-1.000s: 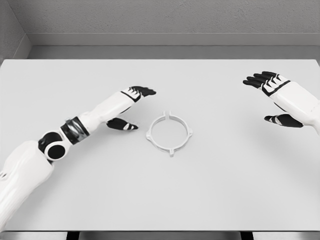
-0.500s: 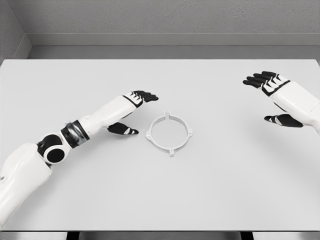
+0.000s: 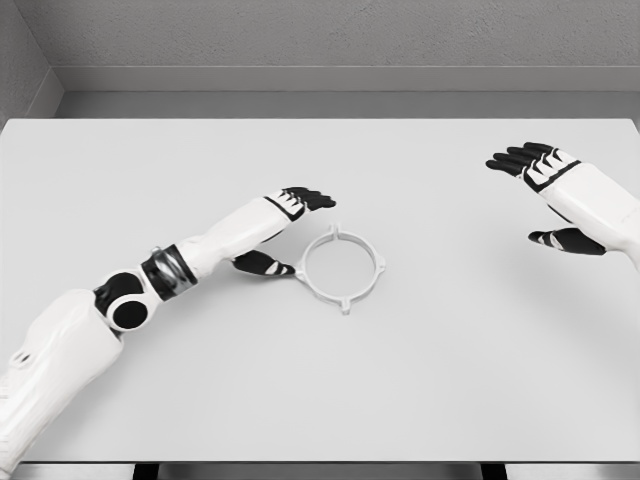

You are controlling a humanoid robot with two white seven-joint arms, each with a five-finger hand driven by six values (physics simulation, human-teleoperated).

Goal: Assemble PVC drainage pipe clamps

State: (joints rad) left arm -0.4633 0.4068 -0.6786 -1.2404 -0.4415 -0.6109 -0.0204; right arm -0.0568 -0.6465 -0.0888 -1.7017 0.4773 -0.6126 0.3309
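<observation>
The left hand [image 3: 284,228] is open and holds nothing, with its dark fingers [image 3: 312,199] extended and the thumb set apart below them. The white plastic ring-shaped pipe clamp [image 3: 341,267] lies flat on the pale grey tabletop [image 3: 420,380], just beside the left hand on its thumb side; the thumb tip is at the ring's near edge, contact not discernible. The right hand [image 3: 550,195] is well apart from the clamp, open, fingers spread, grasping nothing

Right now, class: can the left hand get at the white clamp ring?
Probably yes. The left hand is open beside the clamp ring, thumb near its left edge, with nothing lying between them.
</observation>
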